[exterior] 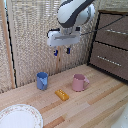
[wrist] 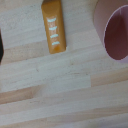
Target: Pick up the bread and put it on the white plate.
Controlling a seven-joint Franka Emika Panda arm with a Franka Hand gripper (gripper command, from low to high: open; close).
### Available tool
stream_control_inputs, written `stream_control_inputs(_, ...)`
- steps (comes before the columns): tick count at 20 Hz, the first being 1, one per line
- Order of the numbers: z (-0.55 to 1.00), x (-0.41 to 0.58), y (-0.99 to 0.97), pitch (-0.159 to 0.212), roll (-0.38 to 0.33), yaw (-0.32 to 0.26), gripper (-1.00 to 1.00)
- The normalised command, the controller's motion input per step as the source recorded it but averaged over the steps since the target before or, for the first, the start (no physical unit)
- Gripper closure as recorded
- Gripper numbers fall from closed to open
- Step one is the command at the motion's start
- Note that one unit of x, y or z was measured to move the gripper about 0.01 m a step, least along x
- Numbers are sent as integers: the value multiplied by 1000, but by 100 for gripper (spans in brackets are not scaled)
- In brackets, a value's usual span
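Observation:
The toast is a small flat orange-yellow block lying on the wooden worktable, between the blue cup and the pink mug. In the wrist view the toast shows white marks on its top. My gripper hangs high above the table, well above the toast, with its two short blue fingers apart and nothing between them. The white plate with a speckled rim lies at the near corner on the exterior view's left. A dark bit of one finger shows at the left edge of the wrist view.
A blue cup stands toward the exterior view's left of the toast. A pink mug stands toward its right, also in the wrist view. A dark wooden drawer cabinet stands at the back right. A woven screen backs the table.

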Motion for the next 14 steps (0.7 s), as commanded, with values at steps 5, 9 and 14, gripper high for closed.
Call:
stream_control_inputs(5, -187, -261, 264, 20, -33, 66, -100)
stream_control_inputs(9, -230, -299, 249, 39, -28, 86, -100)
stream_control_inputs(14, -270, -225, 181, 39, -23, 79, -100)
